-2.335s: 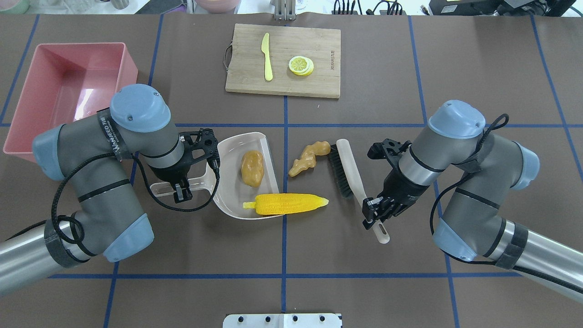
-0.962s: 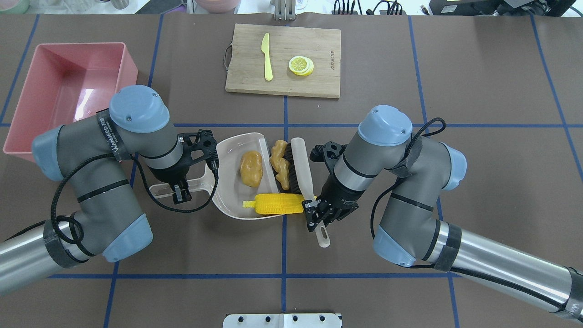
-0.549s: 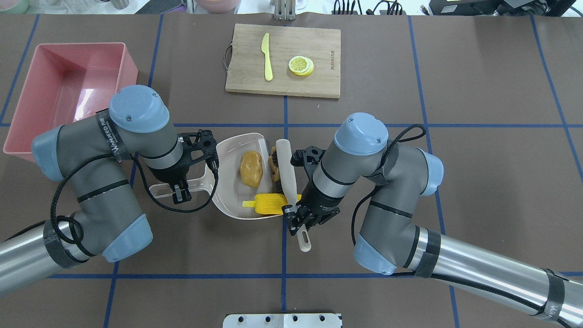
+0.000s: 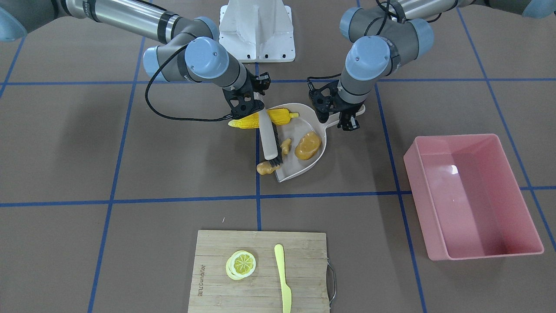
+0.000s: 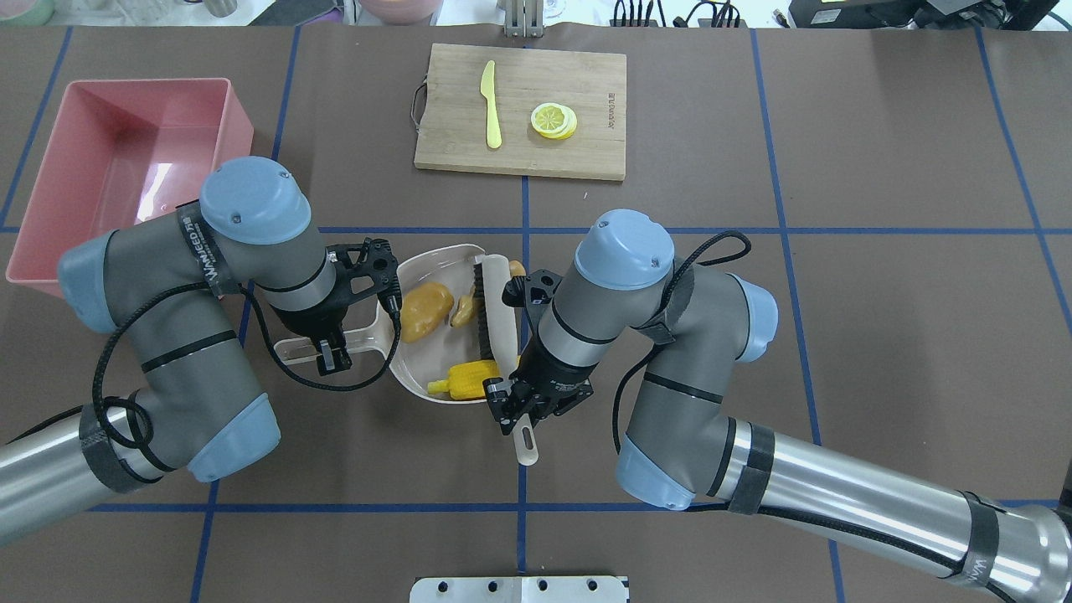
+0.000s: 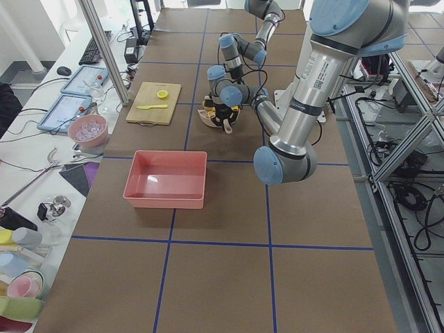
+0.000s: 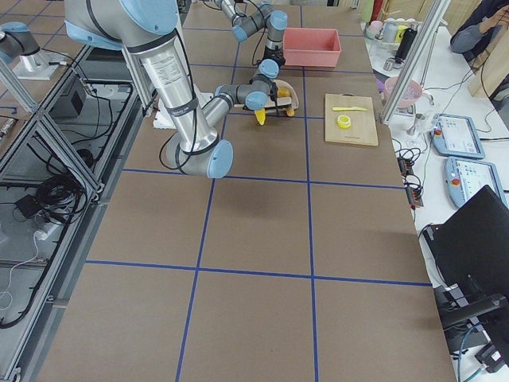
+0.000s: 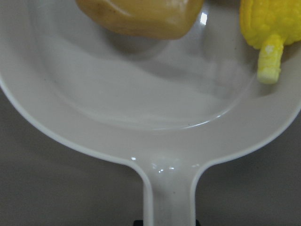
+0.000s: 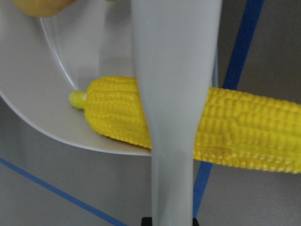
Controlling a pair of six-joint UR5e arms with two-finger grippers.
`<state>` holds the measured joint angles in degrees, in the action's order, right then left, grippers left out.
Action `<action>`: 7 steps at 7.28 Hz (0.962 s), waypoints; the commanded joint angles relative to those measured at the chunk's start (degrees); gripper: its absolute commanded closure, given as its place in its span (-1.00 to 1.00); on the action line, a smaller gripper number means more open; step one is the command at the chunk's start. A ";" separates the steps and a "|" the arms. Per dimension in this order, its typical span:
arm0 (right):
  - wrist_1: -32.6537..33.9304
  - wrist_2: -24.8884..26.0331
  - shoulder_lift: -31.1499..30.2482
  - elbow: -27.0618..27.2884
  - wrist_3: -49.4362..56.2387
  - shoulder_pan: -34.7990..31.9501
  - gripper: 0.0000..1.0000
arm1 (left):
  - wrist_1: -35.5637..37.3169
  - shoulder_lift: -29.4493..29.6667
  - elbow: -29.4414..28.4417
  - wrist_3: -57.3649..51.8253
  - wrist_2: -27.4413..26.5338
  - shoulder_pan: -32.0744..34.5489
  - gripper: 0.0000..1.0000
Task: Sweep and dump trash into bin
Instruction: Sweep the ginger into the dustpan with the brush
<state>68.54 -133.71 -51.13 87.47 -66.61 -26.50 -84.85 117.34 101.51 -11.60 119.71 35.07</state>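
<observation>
The left hand [image 5: 333, 358] is clamped on the dustpan [image 5: 419, 356] handle; the right hand [image 5: 511, 412] grips the brush [image 5: 496, 301]. The potato [image 5: 425, 300] lies in the dustpan, ginger [image 5: 463, 311] against the bristles, corn [image 5: 463, 383] half in, crossing under the brush handle beside the right hand; the bin [image 5: 239, 126] stands well apart

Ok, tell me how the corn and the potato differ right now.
The corn is bright yellow and long; the potato is brown and rounded. The potato lies wholly inside the dustpan; the corn sticks out over its open edge, crossed by the brush handle. Both are toy foods.
</observation>
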 commanded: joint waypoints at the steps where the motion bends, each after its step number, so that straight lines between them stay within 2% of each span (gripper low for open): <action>1: 0.02 -0.23 1.03 0.24 -1.68 -0.04 1.00 | 0.04 0.08 0.00 0.00 0.00 0.00 1.00; 3: 0.63 -0.85 0.24 2.08 -2.29 -0.91 1.00 | 0.04 0.08 0.00 0.00 0.09 0.00 1.00; 5: 7.11 -2.43 -0.46 6.72 -2.30 -2.75 1.00 | 0.30 0.00 0.00 0.00 0.00 0.00 1.00; 7: 8.11 -6.72 -4.57 10.51 -1.25 -7.57 1.00 | 0.39 0.00 0.00 0.00 0.09 0.00 1.00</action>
<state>75.72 -137.78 -53.22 95.52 -68.47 -31.07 -84.54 117.34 101.51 -11.60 119.76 35.07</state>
